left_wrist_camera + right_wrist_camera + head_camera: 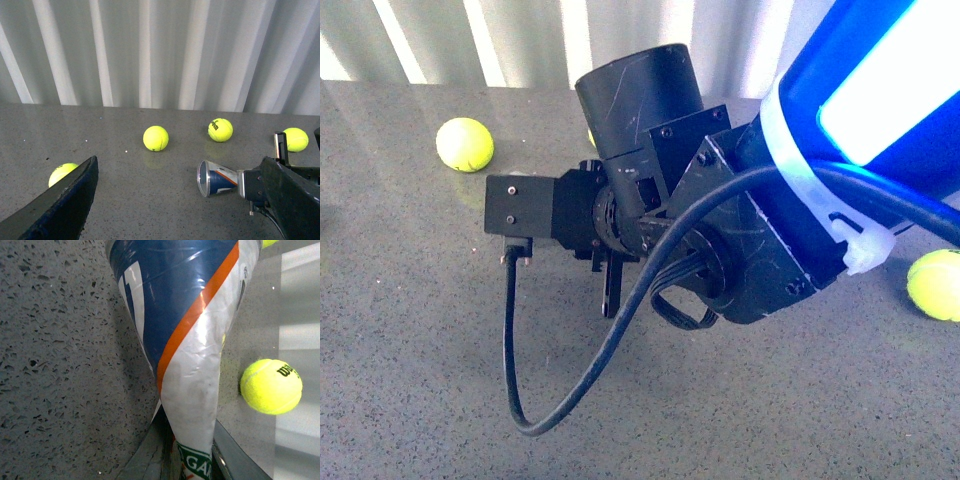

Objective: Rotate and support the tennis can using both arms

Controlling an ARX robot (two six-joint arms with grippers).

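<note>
firmly, tennis can (190, 340) between right fingers (142, 461)

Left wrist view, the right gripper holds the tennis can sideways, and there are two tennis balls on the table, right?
Not two: the left wrist view shows four tennis balls on the table. The rest stands: the right gripper holds the tennis can sideways.

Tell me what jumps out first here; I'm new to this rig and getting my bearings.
The black right arm fills the front view. Its gripper pinches a blue, white and orange can lying sideways, close to the gray table, with yellow balls scattered around.
</note>
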